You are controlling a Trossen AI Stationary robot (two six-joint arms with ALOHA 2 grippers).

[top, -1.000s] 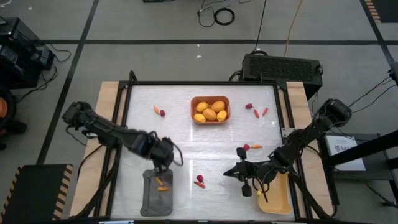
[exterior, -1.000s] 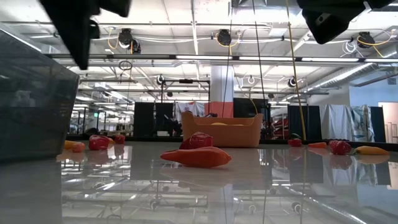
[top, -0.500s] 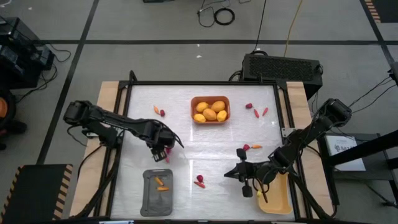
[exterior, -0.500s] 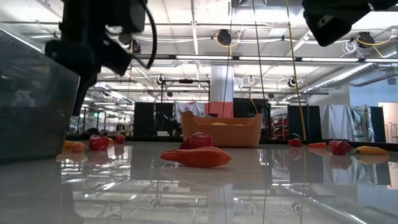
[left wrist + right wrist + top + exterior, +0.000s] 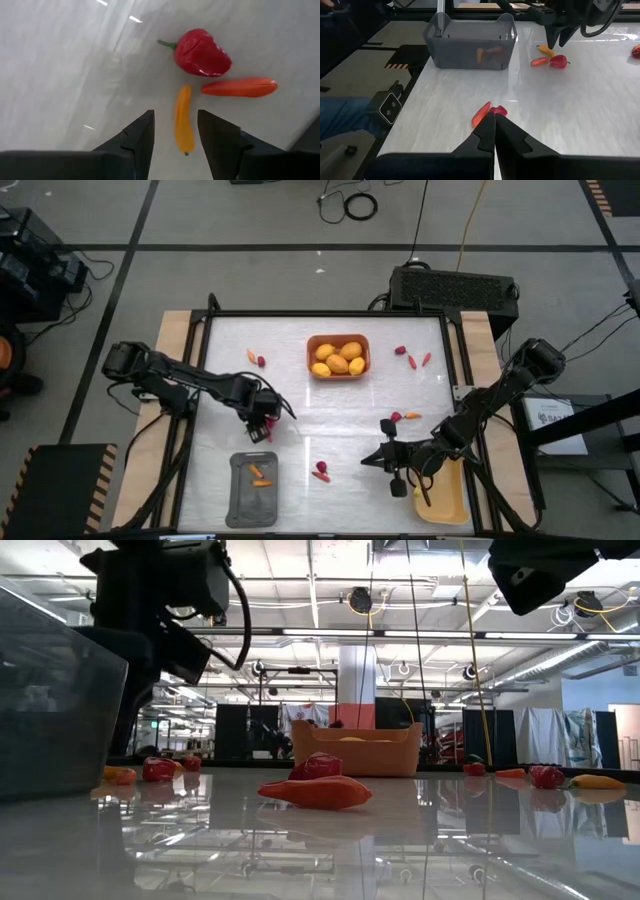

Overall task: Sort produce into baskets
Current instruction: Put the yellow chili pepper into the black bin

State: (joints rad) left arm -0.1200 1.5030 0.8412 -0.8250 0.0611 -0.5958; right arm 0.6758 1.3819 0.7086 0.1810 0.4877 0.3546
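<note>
My left gripper (image 5: 175,132) hangs w/ fingers spread, nothing held, over a yellow pepper (image 5: 183,120) by a carrot (image 5: 239,86). Right gripper (image 5: 494,131) pressed shut near yellow basket (image 5: 447,498).

Orange-brown basket (image 5: 338,342) of yellow-orange fruits (image 5: 339,360), dark grey basket (image 5: 252,489), pale yellow basket (image 5: 447,502), glossy white worktop (image 5: 330,420).

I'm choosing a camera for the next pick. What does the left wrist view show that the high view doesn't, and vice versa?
Left wrist only: a yellow-orange stick, lying close to a red piece and an orange-red stick that the high view shows in part. High only: the orange basket and yellow basket. Both: the open left pincer over the white table.
</note>
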